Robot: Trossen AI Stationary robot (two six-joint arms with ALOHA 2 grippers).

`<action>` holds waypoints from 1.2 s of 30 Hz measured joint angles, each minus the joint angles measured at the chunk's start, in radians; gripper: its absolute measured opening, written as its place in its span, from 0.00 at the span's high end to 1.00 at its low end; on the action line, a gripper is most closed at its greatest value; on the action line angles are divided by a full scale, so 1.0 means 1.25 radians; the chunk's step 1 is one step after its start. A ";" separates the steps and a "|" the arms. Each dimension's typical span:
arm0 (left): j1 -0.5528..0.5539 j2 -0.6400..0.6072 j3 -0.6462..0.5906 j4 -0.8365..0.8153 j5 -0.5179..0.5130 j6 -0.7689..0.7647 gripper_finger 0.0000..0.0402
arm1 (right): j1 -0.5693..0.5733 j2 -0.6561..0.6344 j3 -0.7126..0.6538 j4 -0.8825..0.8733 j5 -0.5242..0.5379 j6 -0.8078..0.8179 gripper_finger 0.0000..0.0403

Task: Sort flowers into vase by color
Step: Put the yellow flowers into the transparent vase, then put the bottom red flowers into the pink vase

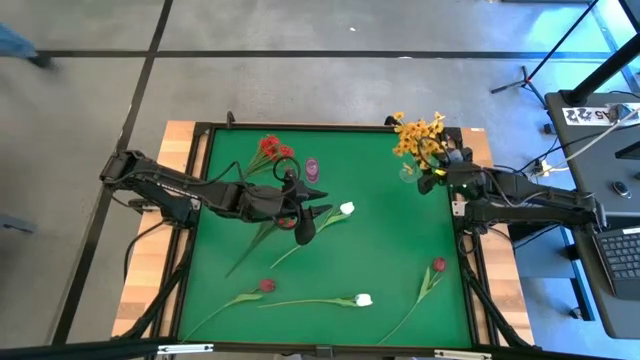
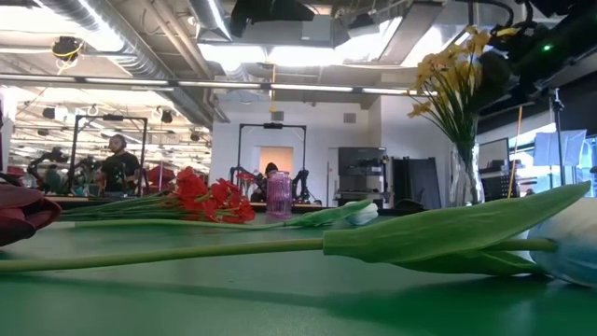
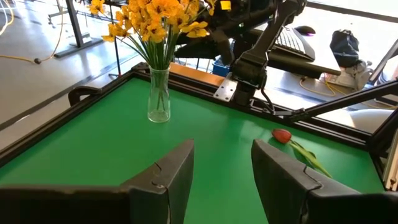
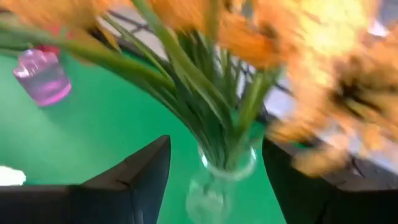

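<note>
Yellow sprays point(image 1: 418, 138) stand in clear vase point(image 3: 158, 94). Right gripper point(image 4: 214, 180) open, empty, just beside vase. Left gripper point(image 3: 221, 177) open, empty, well apart, near red spray point(image 1: 271, 152). Stems likely light, floppy; pinch mid-stem.

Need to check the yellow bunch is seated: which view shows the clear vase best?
Left wrist view: the clear vase stands whole, upright, yellow flowers inside. High view partly hides it under blooms; low view shows one side; right wrist view is blurred.
</note>
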 joint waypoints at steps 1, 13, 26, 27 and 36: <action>0.000 0.000 0.000 0.000 0.000 0.000 0.61 | 0.000 0.000 0.010 -0.032 -0.004 0.022 0.37; 0.000 0.000 0.001 -0.050 0.022 -0.044 0.61 | 0.001 -0.006 0.084 -0.155 -0.178 0.139 0.37; -0.038 0.000 0.001 -0.255 0.033 -0.168 0.61 | 0.001 -0.076 0.098 -0.192 -0.346 0.163 0.37; -0.043 0.000 0.001 -0.255 0.026 -0.171 0.61 | 0.001 -0.081 0.098 -0.194 -0.346 0.166 0.37; -0.056 0.067 0.001 -0.257 0.006 -0.187 0.61 | 0.042 -0.087 0.096 -0.113 -0.381 0.168 0.37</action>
